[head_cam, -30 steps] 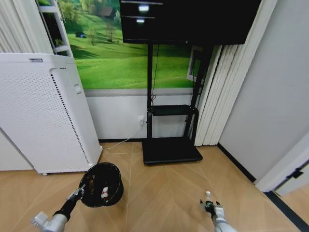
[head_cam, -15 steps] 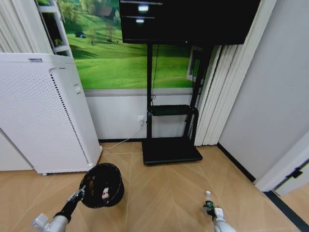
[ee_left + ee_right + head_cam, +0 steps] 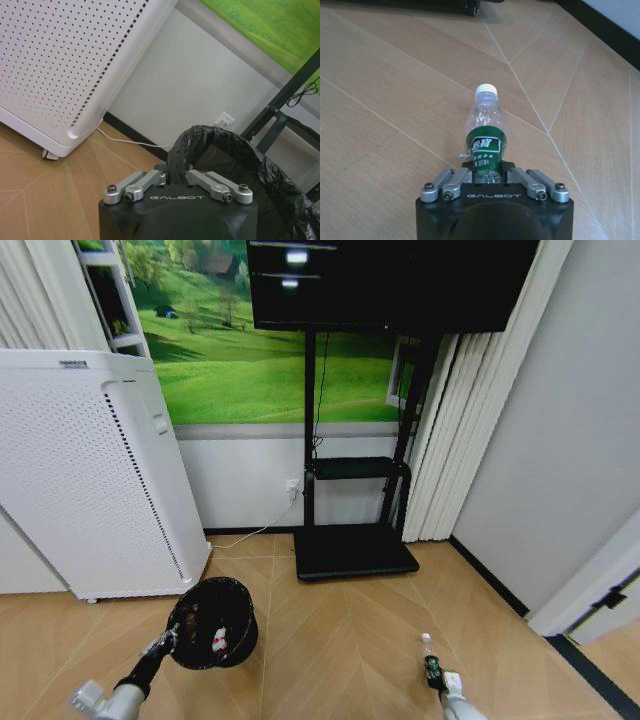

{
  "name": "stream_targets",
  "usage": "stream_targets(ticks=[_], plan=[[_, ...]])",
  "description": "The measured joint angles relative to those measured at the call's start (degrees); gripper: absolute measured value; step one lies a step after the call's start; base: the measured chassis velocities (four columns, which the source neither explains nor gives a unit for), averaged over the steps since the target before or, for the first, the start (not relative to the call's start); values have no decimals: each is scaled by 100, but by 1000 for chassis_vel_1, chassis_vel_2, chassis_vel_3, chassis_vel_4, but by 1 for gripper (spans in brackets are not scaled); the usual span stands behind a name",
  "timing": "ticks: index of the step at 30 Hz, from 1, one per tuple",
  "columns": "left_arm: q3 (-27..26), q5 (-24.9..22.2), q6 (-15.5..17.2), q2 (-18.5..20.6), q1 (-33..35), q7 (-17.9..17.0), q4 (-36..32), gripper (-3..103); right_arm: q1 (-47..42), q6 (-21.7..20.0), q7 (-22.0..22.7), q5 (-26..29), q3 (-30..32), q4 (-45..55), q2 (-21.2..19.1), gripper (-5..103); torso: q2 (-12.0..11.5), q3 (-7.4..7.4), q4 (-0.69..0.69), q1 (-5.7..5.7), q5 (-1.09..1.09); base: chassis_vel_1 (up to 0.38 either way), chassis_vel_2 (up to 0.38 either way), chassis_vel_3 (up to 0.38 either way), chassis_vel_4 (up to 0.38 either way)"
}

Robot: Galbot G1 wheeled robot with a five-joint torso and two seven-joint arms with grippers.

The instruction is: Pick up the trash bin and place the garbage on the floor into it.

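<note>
Black mesh trash bin (image 3: 212, 622) hangs at 10 o'clock, rim clamped by your left gripper (image 3: 177, 176). The right gripper (image 3: 489, 172), closed on the plastic bottle (image 3: 483, 132), apparently grips only its base; it may slip free.

Right tool (image 3: 487, 172) apparently grips clear bottle (image 3: 485, 137)

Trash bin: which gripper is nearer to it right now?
Left. The left gripper is clamped on the rim of the trash bin, holding it off the floor. The right gripper is off to the robot's right, shut on the bottle.
</note>
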Motion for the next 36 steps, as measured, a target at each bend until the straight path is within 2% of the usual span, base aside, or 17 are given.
stream_targets(ticks=[2,10,11,12,13,14,15,17,18,19,28,29,31,32,34,35,36], plan=[[40,4,0,35,-77,-32,0,6,-159,-20,2,224,63,297,-49,20,0,0,-1,0,0,0,0,0,0],[218,2,19,209,-352,-158,38,6,-857,12,-155,966,413,1976,-171,20,0,-1,1,0,-1,0,0,0,0],[312,-15,29,291,-465,-209,74,6,-1097,287,-558,1064,605,2402,-174,20,0,0,3,0,-1,0,0,0,0],[312,-15,29,291,-465,-209,74,6,-1097,287,-558,1064,605,2402,-174,20,0,0,3,0,-1,0,0,0,0],[486,-76,33,392,-620,-301,117,6,-1394,633,-1132,1070,814,2868,-167,20,0,0,1,0,-2,0,0,0,0],[1031,-199,15,599,-926,-542,189,6,-1997,1126,-1846,1102,1076,3853,-124,20,0,0,-5,0,-4,0,0,0,0],[1162,-128,-26,624,-983,-597,241,6,-2111,1221,-2005,1109,1074,4113,-152,20,0,0,-12,0,-2,0,0,0,0],[1262,24,-111,622,-1000,-659,312,6,-2143,1292,-2143,1128,986,4403,-264,20,0,0,-7,0,-2,0,0,0,0],[1386,191,-184,624,-1051,-744,435,6,-2170,1360,-2291,1172,894,4698,-364,20,1,0,6,0,-4,0,0,0,0],[1501,244,-191,648,-1129,-791,512,6,-2231,1417,-2375,1197,863,4857,-372,20,1,0,7,0,-4,0,0,0,0],[2140,192,-159,823,-1633,-990,766,6,-2603,1645,-2651,1233,814,5569,-282,20,1,-1,2,0,-2,0,0,0,0],[2309,163,-145,861,-1764,-1020,838,6,-2694,1676,-2713,1233,801,5735,-255,20,1,0,-3,0,-2,0,0,0,0],[3280,161,-118,1041,-2578,-1051,1370,6,-2976,1805,-2930,1135,690,6329,-218,20,1,0,-2,0,-4,0,0,0,0],[3280,161,-118,1041,-2578,-1051,1370,6,-2976,1805,-2930,1135,690,6329,-218,20,1,0,-2,0,-4,0,0,0,0],[4225,176,-90,1058,-3414,-1009,1808,6,-3083,1813,-2999,971,587,6612,-251,20,1,0,0,0,-1,0,0,0,0],[4225,176,-90,1058,-3414,-1009,1808,6,-3083,1813,-2999,971,587,6612,-251,20,1,0,0,0,-1,0,0,0,0],[4699,171,-74,990,-3812,-970,2032,6,-3106,1814,-3008,864,538,6657,-263,20,1,0,-2,0,-2,0,0,0,0]])
